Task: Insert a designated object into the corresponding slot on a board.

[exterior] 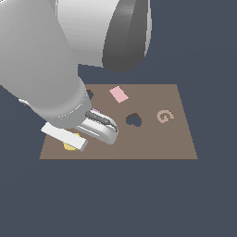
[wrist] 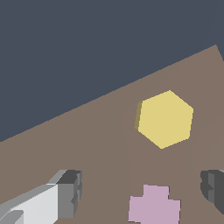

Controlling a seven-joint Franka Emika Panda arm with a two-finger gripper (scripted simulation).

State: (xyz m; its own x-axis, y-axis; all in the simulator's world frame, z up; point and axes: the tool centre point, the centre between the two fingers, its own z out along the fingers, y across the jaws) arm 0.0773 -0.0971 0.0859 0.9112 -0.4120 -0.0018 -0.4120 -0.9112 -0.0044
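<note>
Yellow block (wrist: 165, 119) flat on board (wrist: 100, 144), broad hexagonal face up, near board edge; regular hexagon, so no long axis; in wrist view one corner aimed at dark ground beyond that edge, opposite corner aimed at lilac cross (wrist: 154, 204). In exterior view only a sliver of block (exterior: 69, 146) visible at board (exterior: 152, 139) corner on the exterior view's left, mostly covered by gripper body. Block apart from both fingers and apart from cross. Gripper (wrist: 142, 188) spread wide and empty: one finger (wrist: 70, 192) on one side, other finger (wrist: 213, 189) at frame margin, cross lying between them, block just beyond fingertip line. Gripper (exterior: 76, 139) low over board, tips not visible in exterior view. Arm (exterior: 41, 69) descending steeply from upper part of exterior view, tilted toward the exterior view's right, wrist close above board, filling much of frame. Hexagon slot mostly hidden behind arm; only a dark patch (exterior: 90, 95) at arm edge, shape not discernible. Heart cut-out (exterior: 134, 120) open near board centre. Pink piece (exterior: 119, 94) flat near far edge. Tan G (exterior: 164, 116) toward the exterior view's right. Block not in any cut-out.
</note>
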